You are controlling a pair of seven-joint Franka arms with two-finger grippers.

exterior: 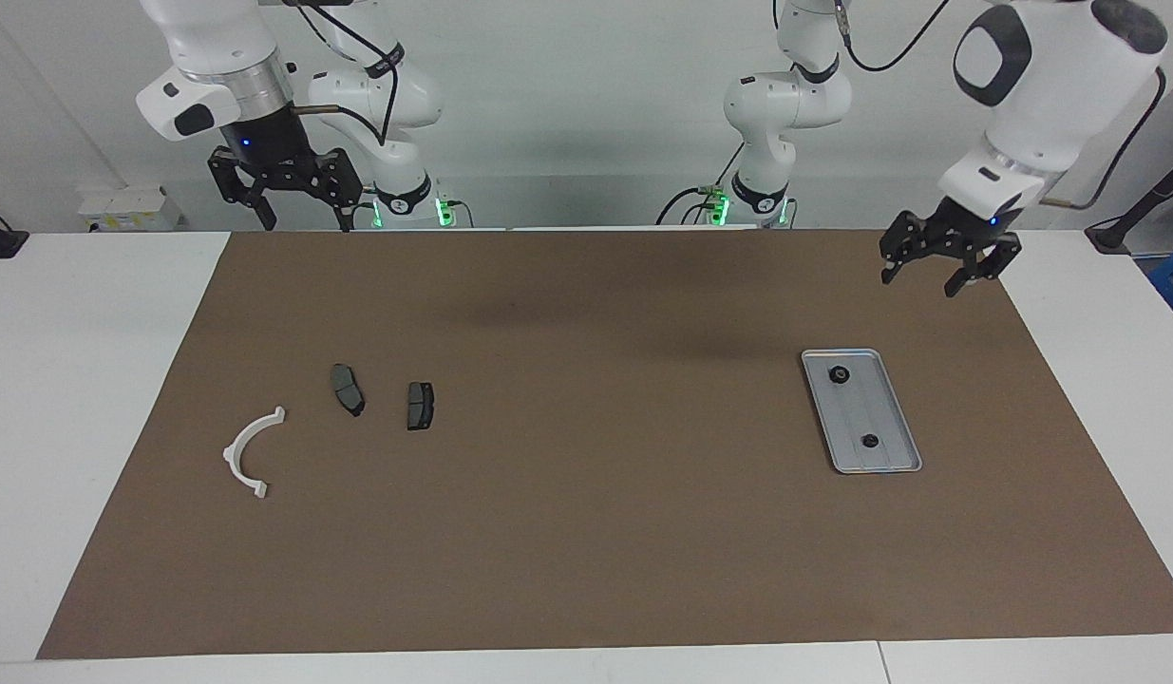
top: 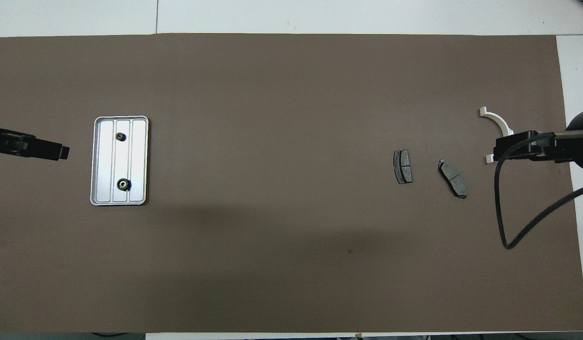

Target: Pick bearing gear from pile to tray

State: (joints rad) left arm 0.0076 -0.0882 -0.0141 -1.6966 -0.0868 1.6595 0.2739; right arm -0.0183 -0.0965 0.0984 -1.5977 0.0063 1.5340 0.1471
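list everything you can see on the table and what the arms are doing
tray: one, silver-grey, flat on the mat toward the left arm's end of the table
bearing gears: two, black, in the tray, one nearer to the robots than the other
brake pads: two, dark grey, on the mat toward the right arm's end, side by side
half-ring bracket: one, white, beside the pads, closest to the right arm's end
mat: one, brown, covering most of the white table
left gripper: black, open, empty, raised over the mat
right gripper: black, open, empty, waiting raised at the mat's edge
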